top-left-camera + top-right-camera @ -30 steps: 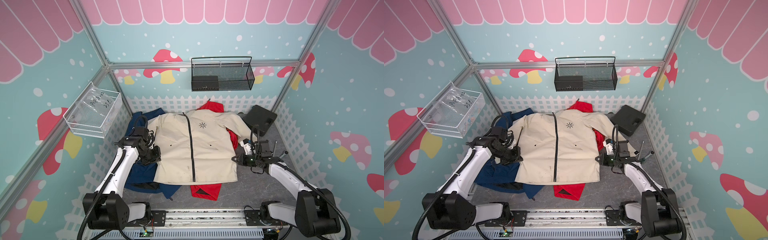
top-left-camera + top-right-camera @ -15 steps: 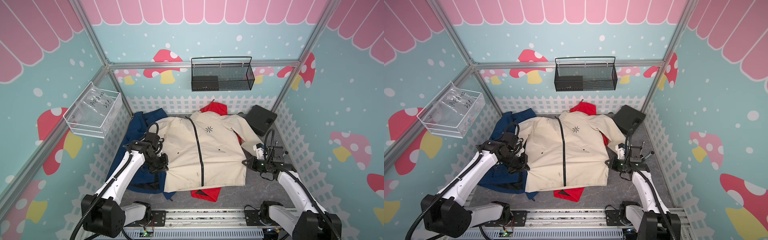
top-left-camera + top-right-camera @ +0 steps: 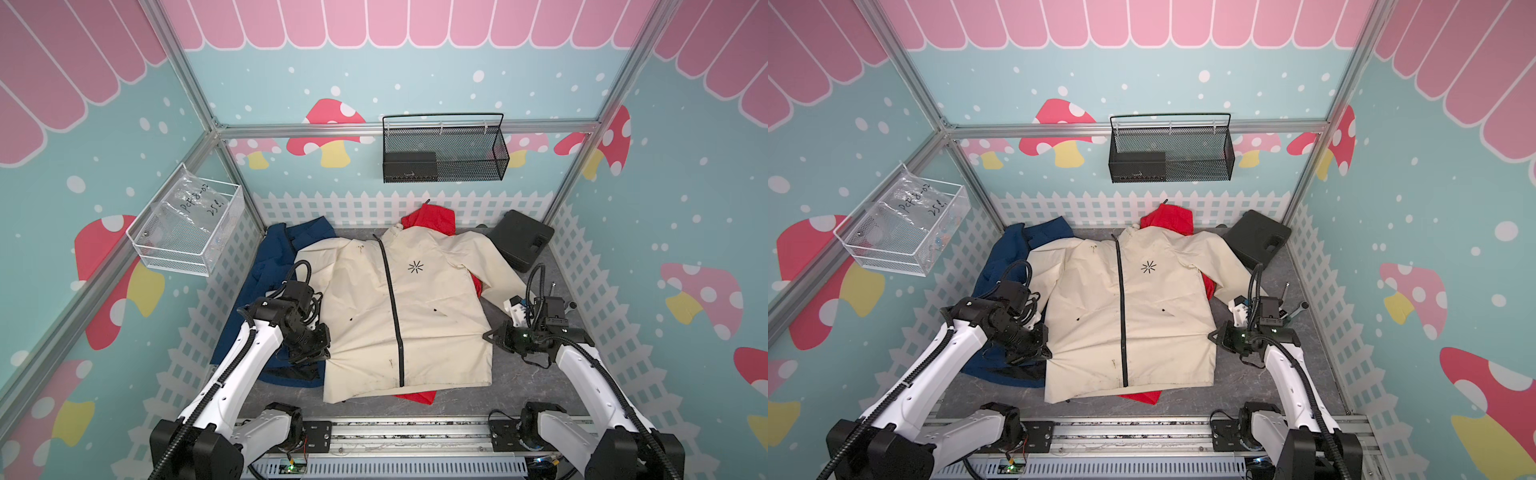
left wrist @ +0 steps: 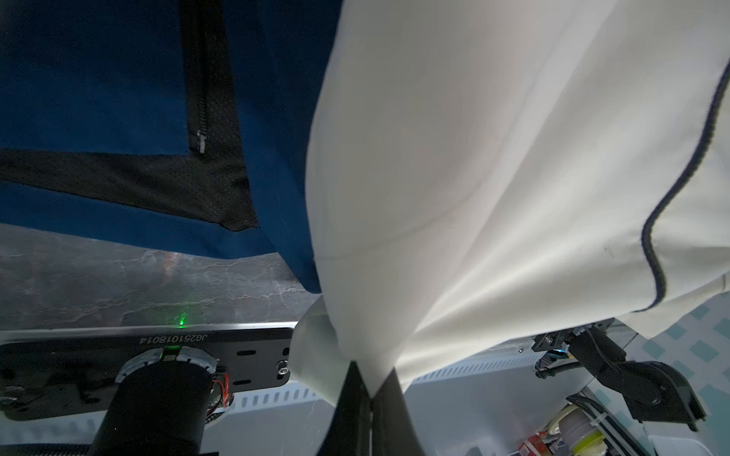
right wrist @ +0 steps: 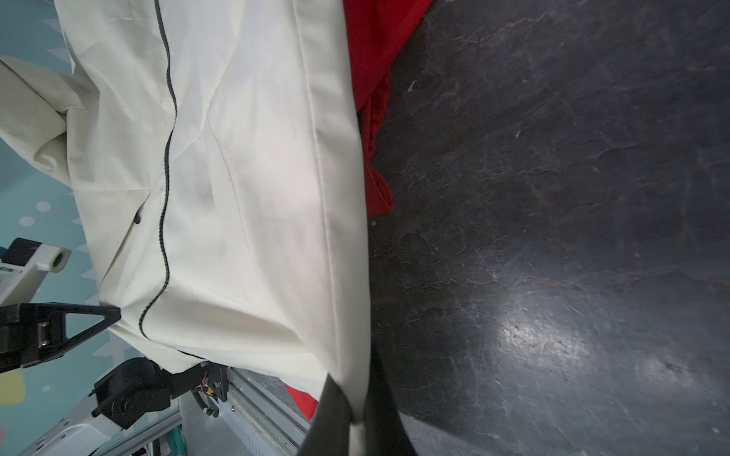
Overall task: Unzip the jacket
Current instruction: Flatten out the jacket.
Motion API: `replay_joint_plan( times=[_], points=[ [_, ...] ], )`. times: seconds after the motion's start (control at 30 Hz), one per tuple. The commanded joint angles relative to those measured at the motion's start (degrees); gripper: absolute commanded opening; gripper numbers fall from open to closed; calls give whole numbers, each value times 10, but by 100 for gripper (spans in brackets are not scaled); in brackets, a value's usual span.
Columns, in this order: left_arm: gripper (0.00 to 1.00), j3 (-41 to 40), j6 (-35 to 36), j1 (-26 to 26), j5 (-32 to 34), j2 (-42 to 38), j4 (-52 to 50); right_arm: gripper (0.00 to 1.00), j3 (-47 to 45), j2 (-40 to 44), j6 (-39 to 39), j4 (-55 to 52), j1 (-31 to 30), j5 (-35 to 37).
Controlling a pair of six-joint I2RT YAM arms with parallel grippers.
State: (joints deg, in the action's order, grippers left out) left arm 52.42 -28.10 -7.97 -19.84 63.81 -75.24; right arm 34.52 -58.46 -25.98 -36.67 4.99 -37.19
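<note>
A cream jacket [image 3: 436, 316] [image 3: 1163, 320] lies flat on the dark table, front up. Its black zipper [image 3: 395, 316] [image 3: 1122, 316] runs closed from collar to hem. My left gripper [image 3: 326, 347] [image 3: 1047, 351] is shut on the jacket's left side edge near the hem. In the left wrist view its jaws [image 4: 371, 391] pinch a fold of the cream jacket [image 4: 474, 158]. My right gripper [image 3: 487, 336] [image 3: 1212, 336] is shut on the opposite side edge. In the right wrist view it [image 5: 357, 418] clamps the jacket [image 5: 256, 197], with the zipper [image 5: 168, 158] beyond.
A blue jacket [image 3: 282, 266] lies under the cream one on the left, and a red one [image 3: 432, 218] shows at the collar and hem. A black case [image 3: 521, 241] sits at the back right. A black wire basket [image 3: 444, 153] and a white one [image 3: 187, 224] hang on the walls.
Both arms, still gripping, have dragged the cream jacket toward the front rail and slightly right. More of the blue jacket now shows at the left.
</note>
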Motion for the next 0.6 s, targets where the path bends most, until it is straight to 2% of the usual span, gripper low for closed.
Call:
replay_joint_plan(
  times=[0.0,0.13,0.33,0.37,0.4,0.47,0.5,0.57],
  points=[
    [0,-22,-14,34,82,-19,-60,0,4,-9,3,12,19,108],
    [0,7,-12,22,112,-26,-97,0,12,-21,10,-7,19,111],
    [0,-10,-27,16,88,-42,-102,0,5,-64,15,-4,12,85],
    [0,-12,-29,17,84,-40,-100,2,4,-68,13,1,12,85],
    [8,-11,-32,19,83,-40,-94,13,3,-71,10,8,12,87],
    [47,4,-34,23,82,-40,-74,43,7,-71,1,27,12,91],
    [57,21,-33,24,82,-36,-58,59,16,-69,-6,44,12,95],
    [66,64,-31,26,80,-23,-21,77,38,-67,-33,83,12,105]
  ],
)
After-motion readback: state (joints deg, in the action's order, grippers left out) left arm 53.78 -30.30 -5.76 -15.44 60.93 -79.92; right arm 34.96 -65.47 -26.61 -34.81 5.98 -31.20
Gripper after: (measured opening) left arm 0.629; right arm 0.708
